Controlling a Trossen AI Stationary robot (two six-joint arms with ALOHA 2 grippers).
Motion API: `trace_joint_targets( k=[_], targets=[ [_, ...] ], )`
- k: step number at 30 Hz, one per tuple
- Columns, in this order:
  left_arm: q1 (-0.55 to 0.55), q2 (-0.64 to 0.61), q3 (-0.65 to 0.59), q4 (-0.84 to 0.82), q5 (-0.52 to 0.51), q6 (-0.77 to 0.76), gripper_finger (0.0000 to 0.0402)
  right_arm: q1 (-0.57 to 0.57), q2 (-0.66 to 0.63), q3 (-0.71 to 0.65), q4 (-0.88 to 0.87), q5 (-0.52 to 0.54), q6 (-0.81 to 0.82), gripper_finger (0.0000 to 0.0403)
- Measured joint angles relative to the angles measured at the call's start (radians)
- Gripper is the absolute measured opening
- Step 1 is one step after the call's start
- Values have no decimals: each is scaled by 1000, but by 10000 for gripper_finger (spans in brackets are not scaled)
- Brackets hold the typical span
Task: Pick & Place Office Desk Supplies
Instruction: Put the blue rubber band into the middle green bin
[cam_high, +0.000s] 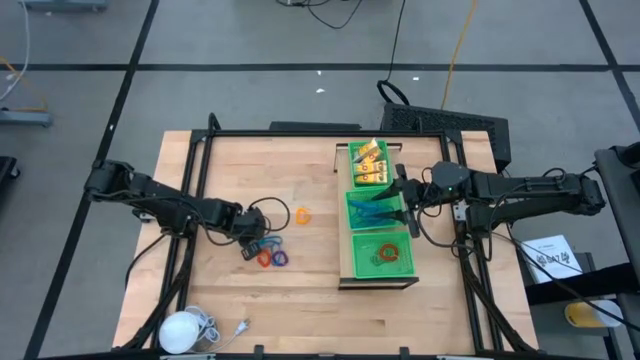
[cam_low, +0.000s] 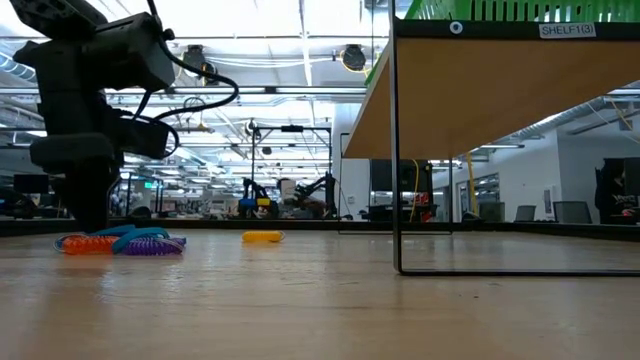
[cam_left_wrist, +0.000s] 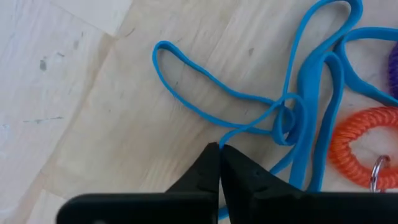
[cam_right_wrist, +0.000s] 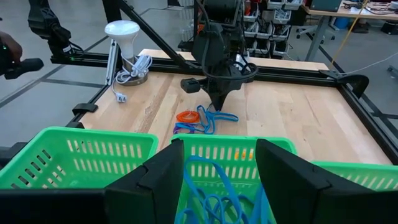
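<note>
Left end effector (cam_left_wrist: 219, 163) is pinching its fingers closed on the blue ring (cam_left_wrist: 249, 106) lying on the tabletop (cam_high: 300, 270) beside the orange ring (cam_left_wrist: 364, 149). Right end effector (cam_right_wrist: 217, 171) is hovering open, empty, over the middle green basket (cam_right_wrist: 239, 149) holding blue bands (cam_high: 372, 212).

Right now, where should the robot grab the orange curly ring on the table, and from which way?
Probably best on its thick coiled rim, from straight above. The orange curly ring lies flat on the table, so one finger could go inside the hole and one outside. Pick the side away from the blue band, which crowds its other edge.
</note>
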Motion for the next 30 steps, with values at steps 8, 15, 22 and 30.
trace_joint_targets(
  k=[8,15,22,30],
  targets=[
    [2,-68,35,-48,-57,-1,4,0,0,0,3,0,2,187],
    [2,-186,87,-50,-139,60,4,0,0,0,6,1,2,185],
    [4,-281,138,96,-248,224,5,0,2,0,47,3,3,183],
    [4,-278,146,668,-180,634,6,0,49,0,159,3,1,180]
  ],
)
